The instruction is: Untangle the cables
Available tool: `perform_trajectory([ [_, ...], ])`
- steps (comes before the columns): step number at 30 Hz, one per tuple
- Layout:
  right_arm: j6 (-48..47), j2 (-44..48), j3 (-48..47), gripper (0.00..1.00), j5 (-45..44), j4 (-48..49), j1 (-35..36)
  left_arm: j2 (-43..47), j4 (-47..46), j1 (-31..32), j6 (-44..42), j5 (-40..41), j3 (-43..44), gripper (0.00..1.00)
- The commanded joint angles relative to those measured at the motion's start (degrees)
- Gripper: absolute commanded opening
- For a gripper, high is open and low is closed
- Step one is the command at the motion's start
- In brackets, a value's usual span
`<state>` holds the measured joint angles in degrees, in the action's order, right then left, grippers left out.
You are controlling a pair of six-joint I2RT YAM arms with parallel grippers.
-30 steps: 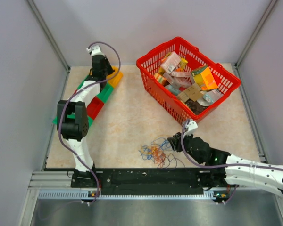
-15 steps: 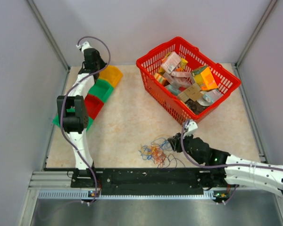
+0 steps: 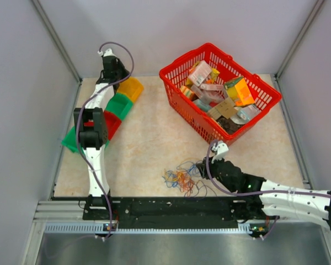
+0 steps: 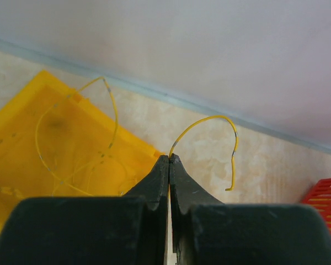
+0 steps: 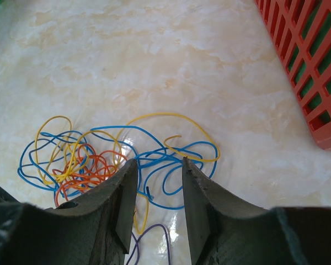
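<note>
At left pincer [image 4: 169,161], thin yellow cable [image 4: 209,117]

Purple cable [image 5: 156,225] partly beyond bottom edge

A red basket [image 3: 194,115] of packages [image 3: 220,91] stands well apart from a row of coloured bins [image 3: 119,105].

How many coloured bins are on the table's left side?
4, in a row: yellow bin farthest, green bin next, then red bin, and a second green bin nearest, mostly hidden behind the left arm.
</note>
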<state>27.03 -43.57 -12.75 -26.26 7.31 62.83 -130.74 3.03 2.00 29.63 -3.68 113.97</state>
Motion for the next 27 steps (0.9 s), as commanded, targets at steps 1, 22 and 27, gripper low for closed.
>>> perform_trajectory([
  [1,0.04,0.59,-0.96,0.38,-0.63,2.18,0.10,2.14,-0.47,-0.15,0.16,-0.37,-4.35,0.00],
  [22,0.48,3.23,-0.60,0.38,0.33,1.13,0.19,9.97,5.85,-3.32,2.72,3.95,-11.49,0.60],
  [27,0.31,0.95,-1.40,0.38,0.68,1.30,0.19,16.99,3.66,-3.32,5.52,0.09,-16.84,0.81],
])
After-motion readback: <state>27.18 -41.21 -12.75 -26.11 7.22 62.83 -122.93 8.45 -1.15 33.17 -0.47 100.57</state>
